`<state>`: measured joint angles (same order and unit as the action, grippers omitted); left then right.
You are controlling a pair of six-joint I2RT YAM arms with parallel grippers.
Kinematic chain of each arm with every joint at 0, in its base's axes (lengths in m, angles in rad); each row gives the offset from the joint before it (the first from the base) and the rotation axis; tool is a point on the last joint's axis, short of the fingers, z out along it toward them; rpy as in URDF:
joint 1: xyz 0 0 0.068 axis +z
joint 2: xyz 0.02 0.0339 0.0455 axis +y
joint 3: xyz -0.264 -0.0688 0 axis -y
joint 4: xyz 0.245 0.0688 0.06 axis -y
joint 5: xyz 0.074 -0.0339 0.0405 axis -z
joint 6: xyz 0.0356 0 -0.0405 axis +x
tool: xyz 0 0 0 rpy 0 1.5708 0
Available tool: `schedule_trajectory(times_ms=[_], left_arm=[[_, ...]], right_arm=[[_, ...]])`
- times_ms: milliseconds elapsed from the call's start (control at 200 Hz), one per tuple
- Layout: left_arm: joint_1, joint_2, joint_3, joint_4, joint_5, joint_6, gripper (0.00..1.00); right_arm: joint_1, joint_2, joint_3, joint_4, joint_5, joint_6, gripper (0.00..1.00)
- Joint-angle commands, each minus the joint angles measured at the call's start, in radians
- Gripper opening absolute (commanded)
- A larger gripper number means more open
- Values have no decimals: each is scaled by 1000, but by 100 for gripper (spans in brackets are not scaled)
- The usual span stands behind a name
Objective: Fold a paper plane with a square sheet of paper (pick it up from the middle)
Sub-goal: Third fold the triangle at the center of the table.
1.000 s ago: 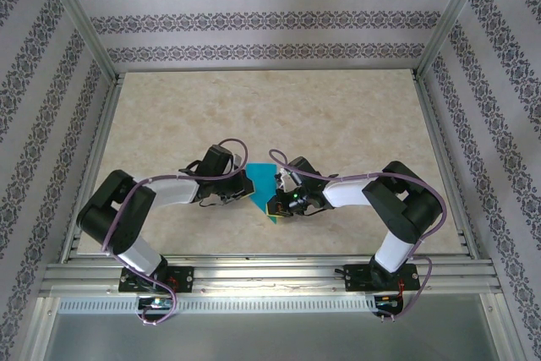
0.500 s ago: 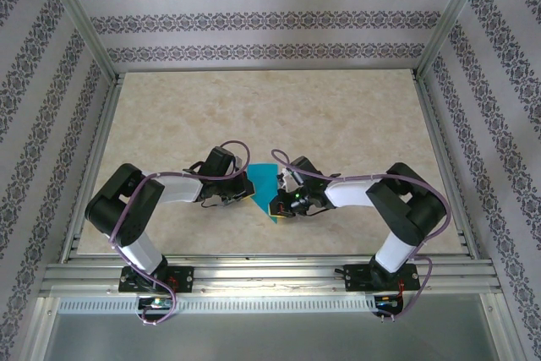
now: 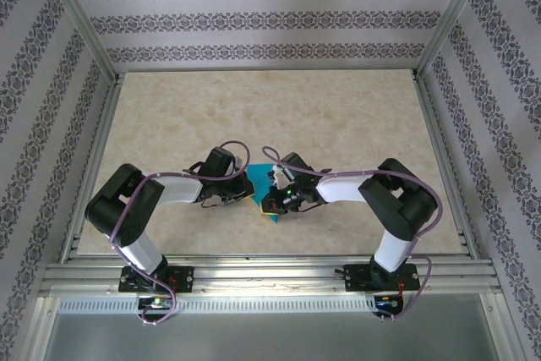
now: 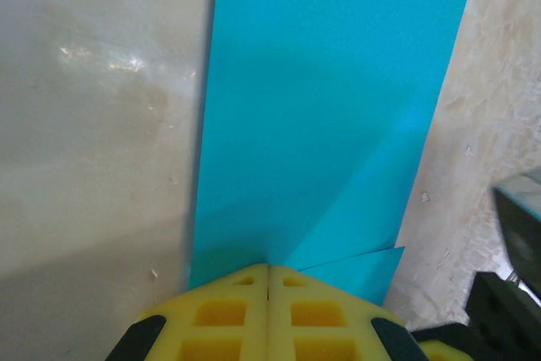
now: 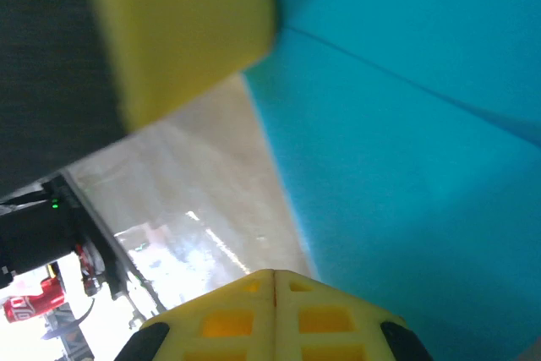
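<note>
The closed left pincer (image 4: 269, 272) is touching the folded thin teal-blue paper sheet (image 4: 321, 107); the closed right pincer (image 5: 273, 276) is sitting at its edge

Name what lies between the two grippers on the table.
The folded teal-blue paper lies between the left gripper and the right gripper, both shut with their tips at it. The top external view shows this.

Bright, even light; glare on the table (image 4: 93, 57); soft shadow beside the paper (image 4: 321, 124); right wrist view blurred.
</note>
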<state>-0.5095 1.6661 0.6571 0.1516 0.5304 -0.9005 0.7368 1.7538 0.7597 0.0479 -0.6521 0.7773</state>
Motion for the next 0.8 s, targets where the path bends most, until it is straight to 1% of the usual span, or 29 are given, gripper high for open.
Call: schedule_trajectory(times_ms=[0, 285, 465, 620, 794], left_arm=[[-4, 4, -47, -51, -73, -3, 0], [-4, -2, -52, -56, -81, -21, 0], [-3, -15, -70, -37, -79, -35, 0], [-3, -12, -71, -41, -78, -29, 0], [-3, -12, -80, -34, -81, -31, 0]], right_arm=[[-5, 13, -33, -4, -13, -22, 3], [-6, -84, -147, 43, -38, -4, 5], [-10, -131, -92, 27, -32, 0, 5], [-20, -66, -35, 27, -2, 18, 5], [-28, 29, -41, 64, -7, 50, 5]])
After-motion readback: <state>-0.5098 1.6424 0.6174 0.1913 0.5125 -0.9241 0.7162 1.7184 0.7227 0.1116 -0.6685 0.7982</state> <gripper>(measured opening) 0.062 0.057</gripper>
